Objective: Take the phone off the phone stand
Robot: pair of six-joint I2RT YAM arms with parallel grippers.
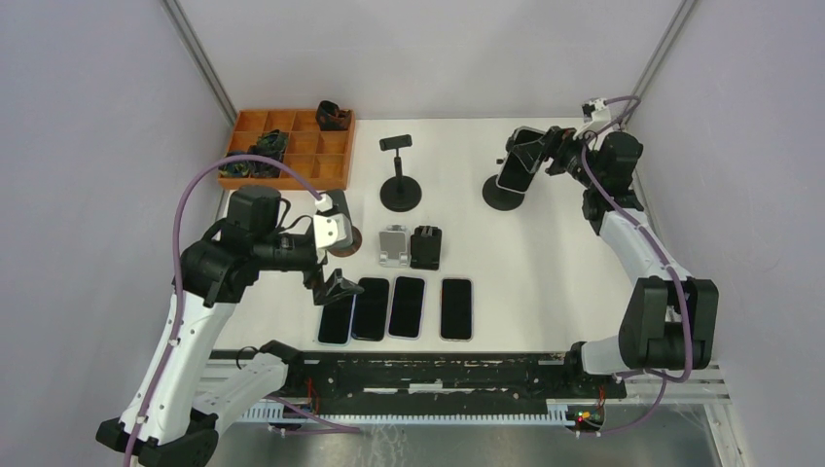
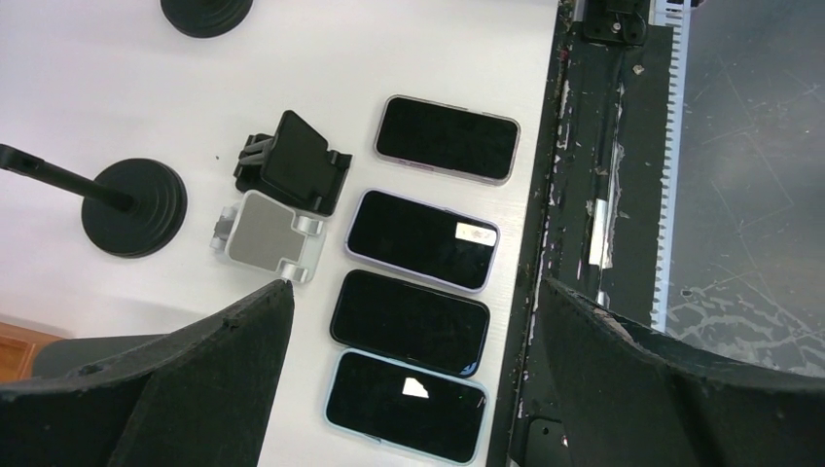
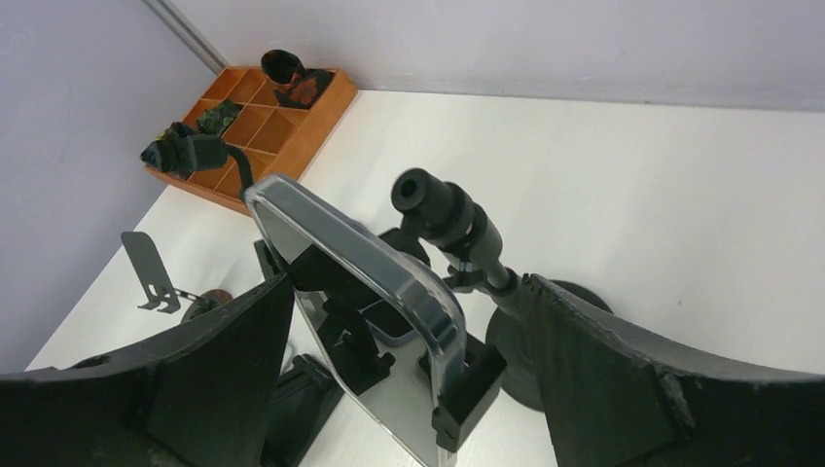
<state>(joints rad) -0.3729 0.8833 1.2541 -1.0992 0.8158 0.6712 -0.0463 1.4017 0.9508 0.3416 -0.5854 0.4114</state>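
A phone in a clear case [image 1: 516,165] sits clamped in a black phone stand [image 1: 503,195] at the back right of the table. In the right wrist view the phone [image 3: 360,263] leans tilted in the stand's clamp [image 3: 469,387], with the stand's pole [image 3: 457,222] behind it. My right gripper [image 1: 535,151] is open, its fingers either side of the phone and not closed on it [image 3: 409,316]. My left gripper [image 1: 331,258] is open and empty, hovering above the left end of the flat phones [image 2: 413,302].
Several phones [image 1: 404,306] lie flat in a row near the front edge, also in the left wrist view [image 2: 418,321]. A silver stand [image 1: 393,245], a black folding stand [image 1: 426,246], an empty pole stand [image 1: 400,185] and an orange tray [image 1: 292,146] stand behind.
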